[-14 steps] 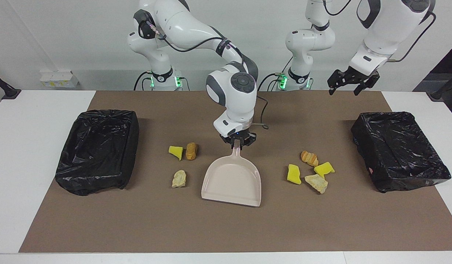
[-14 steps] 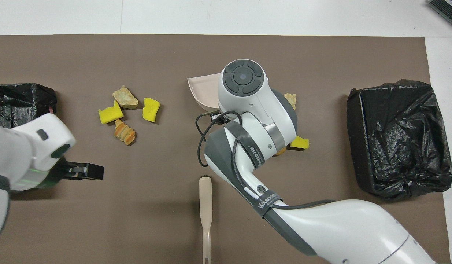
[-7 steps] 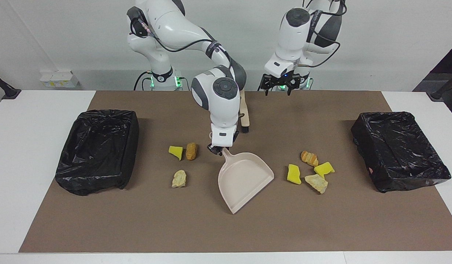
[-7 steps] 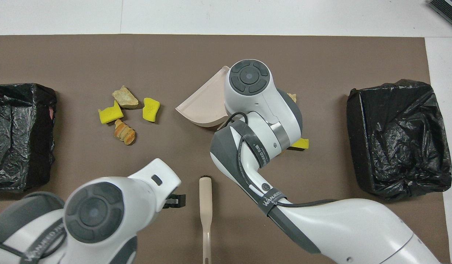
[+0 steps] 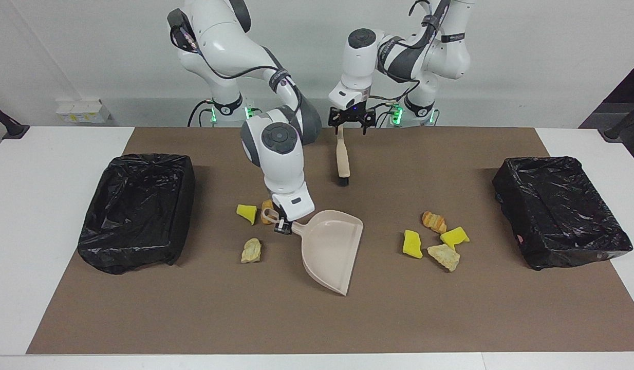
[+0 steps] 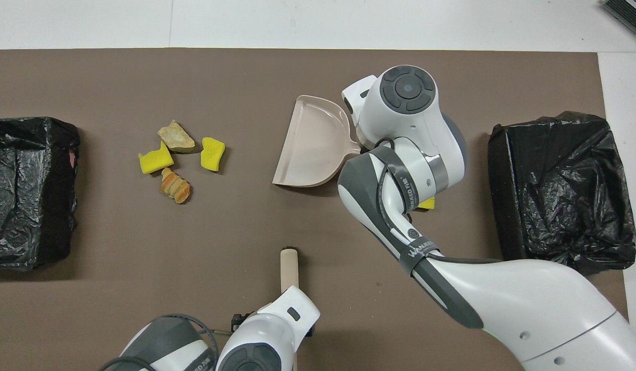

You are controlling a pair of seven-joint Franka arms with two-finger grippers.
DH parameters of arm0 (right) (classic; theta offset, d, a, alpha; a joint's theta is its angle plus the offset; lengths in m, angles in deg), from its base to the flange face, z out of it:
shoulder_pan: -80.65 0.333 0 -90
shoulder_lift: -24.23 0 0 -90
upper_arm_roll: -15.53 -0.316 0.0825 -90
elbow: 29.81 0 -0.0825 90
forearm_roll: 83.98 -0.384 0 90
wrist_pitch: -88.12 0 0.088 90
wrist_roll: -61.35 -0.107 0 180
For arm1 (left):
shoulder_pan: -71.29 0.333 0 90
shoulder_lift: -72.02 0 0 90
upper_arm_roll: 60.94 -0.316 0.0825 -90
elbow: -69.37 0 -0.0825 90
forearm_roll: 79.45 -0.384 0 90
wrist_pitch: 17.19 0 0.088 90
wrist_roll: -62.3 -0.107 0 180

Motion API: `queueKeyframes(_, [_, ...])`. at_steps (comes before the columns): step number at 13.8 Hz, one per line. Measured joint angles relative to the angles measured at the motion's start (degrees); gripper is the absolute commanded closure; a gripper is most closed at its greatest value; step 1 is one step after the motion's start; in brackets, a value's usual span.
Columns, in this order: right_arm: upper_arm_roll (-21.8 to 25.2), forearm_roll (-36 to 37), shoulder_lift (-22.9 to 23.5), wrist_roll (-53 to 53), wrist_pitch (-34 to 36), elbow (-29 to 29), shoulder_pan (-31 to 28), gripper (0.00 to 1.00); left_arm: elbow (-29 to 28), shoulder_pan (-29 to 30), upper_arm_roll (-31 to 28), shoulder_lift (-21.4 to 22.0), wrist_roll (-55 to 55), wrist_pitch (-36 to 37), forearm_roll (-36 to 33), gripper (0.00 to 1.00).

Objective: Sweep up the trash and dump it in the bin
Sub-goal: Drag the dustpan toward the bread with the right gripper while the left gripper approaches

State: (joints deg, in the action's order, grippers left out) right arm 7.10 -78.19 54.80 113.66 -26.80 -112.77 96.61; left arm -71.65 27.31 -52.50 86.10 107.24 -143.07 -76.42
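Setup step: right pincer (image 5: 285,224) clamps dustpan (image 5: 330,248) handle, frame centre; left pincer (image 5: 351,117) spread wide over brush (image 5: 341,156). Next: grasp brush.

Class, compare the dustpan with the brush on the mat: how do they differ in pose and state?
The dustpan is held by its handle in the right claw, shut on it; the brush lies free under the open left claw. The dustpan sits between the trash groups; the brush lies nearer the robots. Both are beige.
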Motion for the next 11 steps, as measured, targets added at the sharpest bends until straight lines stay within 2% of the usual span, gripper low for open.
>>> queueKeyframes(3, [0.0,0.1,0.0,7.5,0.0,-0.1,-0.7,1.00,-1.1,-0.9,0.0,-1.7,0.4,-1.4,0.0,0.00])
queueKeyframes(8, [-0.3,0.2,0.0,8.7,0.0,-0.4,0.8,1.00,-1.8,-4.1,0.0,-3.3,4.1,-3.9,0.0,0.00])
queueKeyframes(9, [-0.3,0.2,0.0,8.7,0.0,-0.5,0.8,1.00,-1.8,-4.8,0.0,-3.3,4.7,-3.9,0.0,0.12])
queueKeyframes(11, [-0.2,0.2,0.5,8.1,-0.1,-0.7,0.8,1.00,-2.2,-5.4,0.0,-3.5,5.2,-3.9,0.0,0.55])
